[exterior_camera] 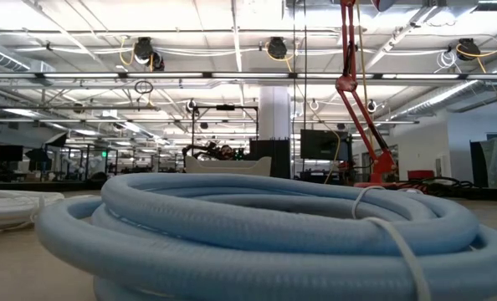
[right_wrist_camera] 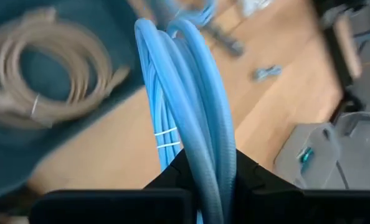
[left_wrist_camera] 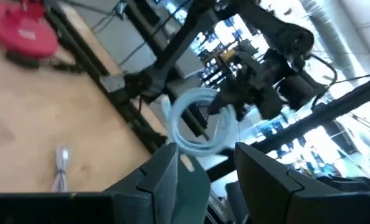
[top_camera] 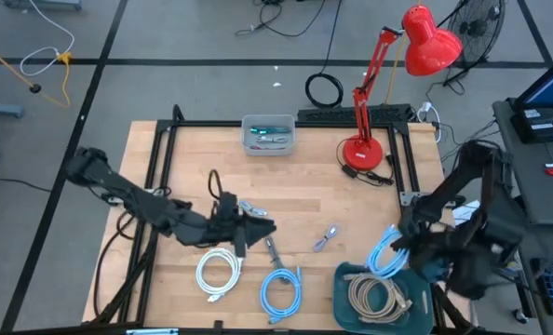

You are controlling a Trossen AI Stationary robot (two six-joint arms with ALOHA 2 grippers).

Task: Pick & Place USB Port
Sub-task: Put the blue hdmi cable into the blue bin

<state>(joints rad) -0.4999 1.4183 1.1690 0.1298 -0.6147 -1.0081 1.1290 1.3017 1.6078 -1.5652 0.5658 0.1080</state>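
Observation:
My right gripper (right_wrist_camera: 200, 177) is shut on a light blue coiled cable (top_camera: 385, 249), held over the table by the far edge of a teal tray (top_camera: 351, 279). A beige coiled cable (top_camera: 377, 298) lies flat in that tray. My left gripper (left_wrist_camera: 203, 180) is open near the table's middle (top_camera: 249, 228), with nothing between its fingers. A second blue coil (top_camera: 281, 290), a white coil (top_camera: 219, 273) and a small grey cable (top_camera: 326, 238) lie flat on the wood. The left wrist view shows the held coil (left_wrist_camera: 200, 124) from afar. My right gripper pinches several strands of the light blue coil's loop (right_wrist_camera: 197, 146) between its two fingers, which come from above and point slanting down. The strands run lengthwise out past the fingertips. The coil hangs below the fingers, lifted off the table beside the tray.
A grey bin (top_camera: 269, 135) holding small parts sits at the far edge, with a red desk lamp (top_camera: 362, 149) to its right. Grey cables (top_camera: 272, 247) lie by the left gripper. A black frame (top_camera: 165, 140) borders the table. Bare wood lies between bin and cables.

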